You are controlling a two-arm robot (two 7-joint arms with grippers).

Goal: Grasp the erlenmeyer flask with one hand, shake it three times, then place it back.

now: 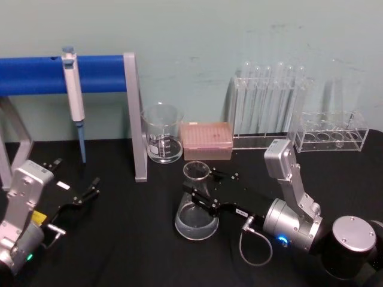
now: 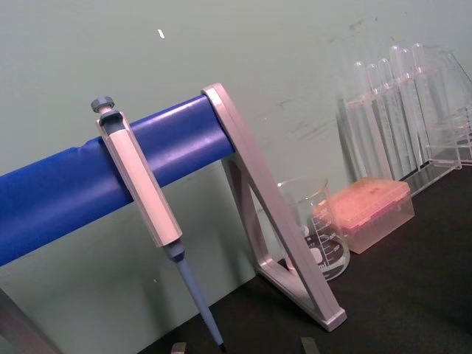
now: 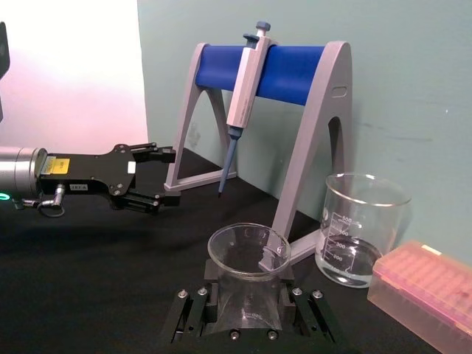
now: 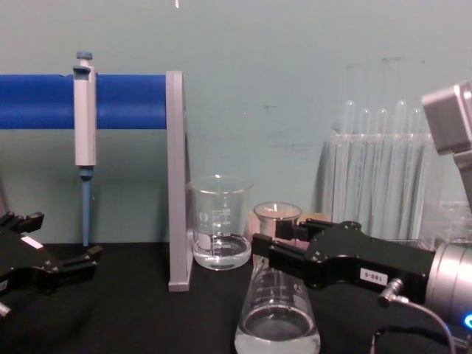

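Head view: right gripper (image 1: pixel 201 197) clamps the erlenmeyer flask (image 1: pixel 196 224) by its neck; slick glass could slip mid-shake toward the beaker (image 1: pixel 162 134) at 11 o'clock. Left gripper (image 1: pixel 78 178) sits open at 9 o'clock.

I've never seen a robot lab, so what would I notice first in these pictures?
Probably the right gripper, clamped on the neck of the erlenmeyer flask, which stands in the middle of the black table with a little clear liquid inside. Next comes the big blue bar at the back left, with a pipette hanging from it. The left gripper sits open at the table's left side.
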